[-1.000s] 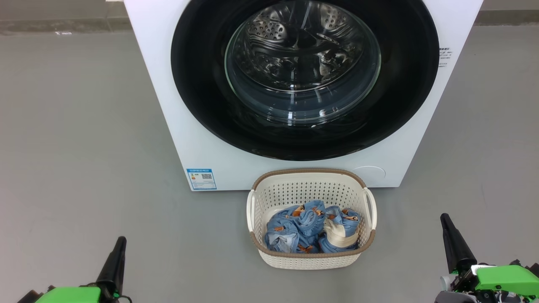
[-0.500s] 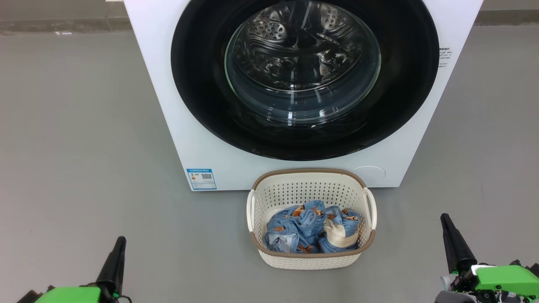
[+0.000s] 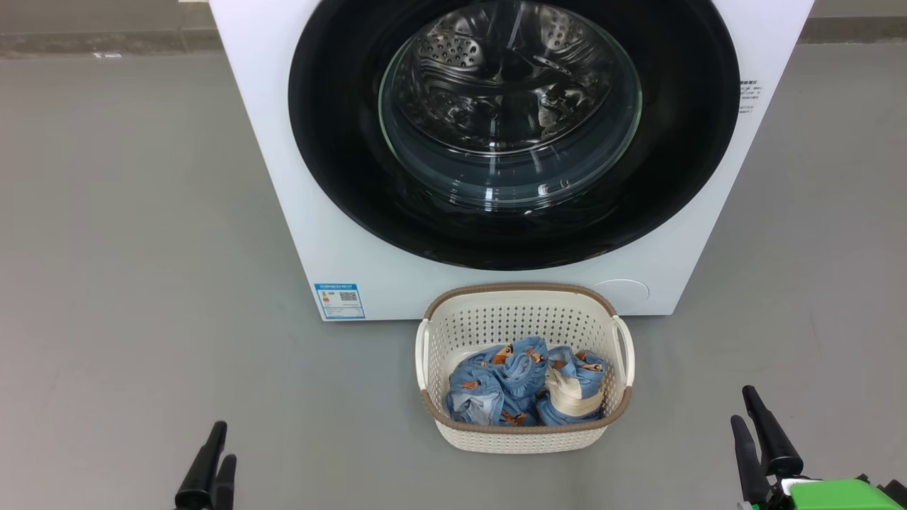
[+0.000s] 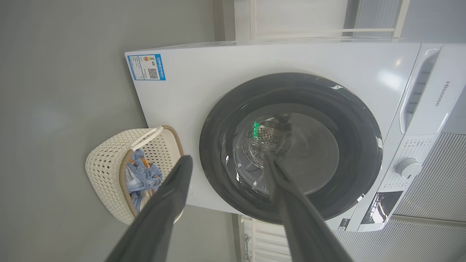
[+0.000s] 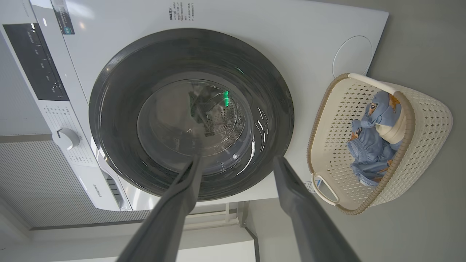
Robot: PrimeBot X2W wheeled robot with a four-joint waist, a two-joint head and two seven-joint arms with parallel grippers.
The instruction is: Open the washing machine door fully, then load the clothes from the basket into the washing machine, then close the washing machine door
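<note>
The white washing machine (image 3: 283, 177) stands ahead, and its door (image 3: 333, 142), a glossy black rim round a clear glass bowl, is closed against its front. The cream basket (image 3: 521, 289) sits on the floor right before it, holding the light-blue clothes (image 3: 510, 386). My left gripper (image 3: 223, 443) is low at the left and my right gripper (image 3: 742, 405) low at the right, both well back from the basket. In the wrist views the left gripper (image 4: 228, 158) and the right gripper (image 5: 237, 159) stand open and empty, pointing at the door (image 4: 218, 145).
Bare grey floor (image 3: 127, 248) spreads on both sides of the machine. A blue label (image 3: 339, 301) and a round cover (image 3: 622, 290) sit low on its front. The control knob (image 4: 407, 168) is on the top panel.
Both grippers have gone from shut to open, each now showing two fingers, and both have dropped lower in the head view. Machine, door, basket and clothes are unmoved.
</note>
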